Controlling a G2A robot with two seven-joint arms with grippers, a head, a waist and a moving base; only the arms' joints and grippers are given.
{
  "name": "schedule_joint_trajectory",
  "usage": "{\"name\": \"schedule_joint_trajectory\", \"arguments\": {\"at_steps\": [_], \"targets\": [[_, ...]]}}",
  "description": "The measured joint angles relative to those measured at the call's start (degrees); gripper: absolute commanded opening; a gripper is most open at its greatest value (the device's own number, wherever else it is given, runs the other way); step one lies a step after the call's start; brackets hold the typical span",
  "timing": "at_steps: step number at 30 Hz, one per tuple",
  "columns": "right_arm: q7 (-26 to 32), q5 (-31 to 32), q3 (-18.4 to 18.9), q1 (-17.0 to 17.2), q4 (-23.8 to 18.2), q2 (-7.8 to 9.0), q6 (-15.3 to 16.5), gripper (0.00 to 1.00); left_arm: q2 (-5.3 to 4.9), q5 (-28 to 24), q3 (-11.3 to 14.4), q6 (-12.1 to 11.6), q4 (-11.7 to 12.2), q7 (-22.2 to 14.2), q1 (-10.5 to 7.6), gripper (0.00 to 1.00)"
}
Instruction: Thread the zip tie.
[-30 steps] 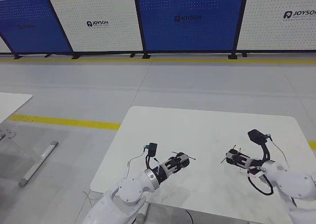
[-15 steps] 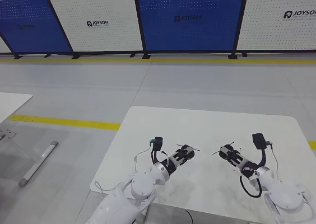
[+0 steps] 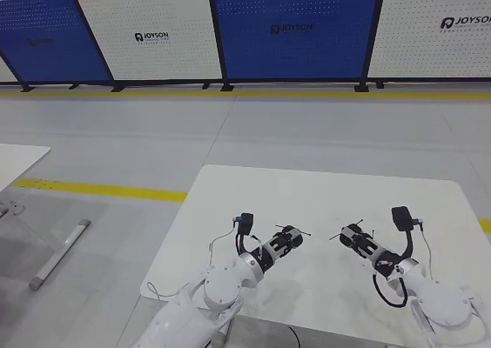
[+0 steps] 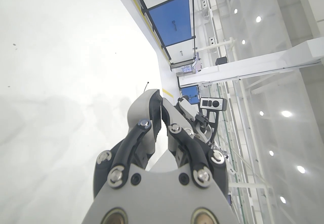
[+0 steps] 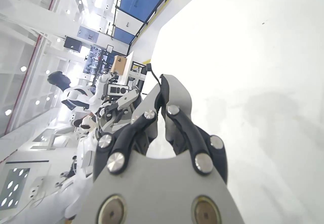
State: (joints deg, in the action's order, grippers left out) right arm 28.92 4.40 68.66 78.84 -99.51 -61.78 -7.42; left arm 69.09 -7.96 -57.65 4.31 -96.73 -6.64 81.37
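Threading not done — your left gripper (image 4: 160,101) is clamped tight on a thin black strip (image 4: 147,84), your right gripper (image 5: 161,84) pinched closed on the zip tie (image 5: 149,68), head end sticking out. Both hover near each other over the white table (image 3: 332,187), tips apart — lining up and inserting are left for you. Room: blue and white panels (image 3: 293,39) behind, yellow floor line (image 3: 97,188) beyond the table.

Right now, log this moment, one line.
left gripper: shut on zip tie strip | right gripper: shut on zip tie head | ends apart, unthreaded
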Motion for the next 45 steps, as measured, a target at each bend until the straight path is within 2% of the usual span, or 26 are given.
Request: {"name": "schedule_joint_trajectory", "arguments": {"at_steps": [6,9,13,45], "targets": [[-1.2,-0.3,0.0,0.2,0.1,-0.13,0.3,0.00,0.00,0.0,0.0,0.0,0.0,0.0,0.00,0.00],[-3.0,-3.3,1.1,0.1,0.0,-0.38,1.5,0.00,0.00,0.0,0.0,0.0,0.0,0.0,0.00,0.00],[-1.5,-6.0,2.6,0.0,-0.5,-0.36,1.4,0.00,0.00,0.0,0.0,0.0,0.0,0.0,0.00,0.00],[-1.2,-6.1,2.6,-0.1,-0.5,-0.35,1.2,0.00,0.00,0.0,0.0,0.0,0.0,0.0,0.00,0.00]]}}
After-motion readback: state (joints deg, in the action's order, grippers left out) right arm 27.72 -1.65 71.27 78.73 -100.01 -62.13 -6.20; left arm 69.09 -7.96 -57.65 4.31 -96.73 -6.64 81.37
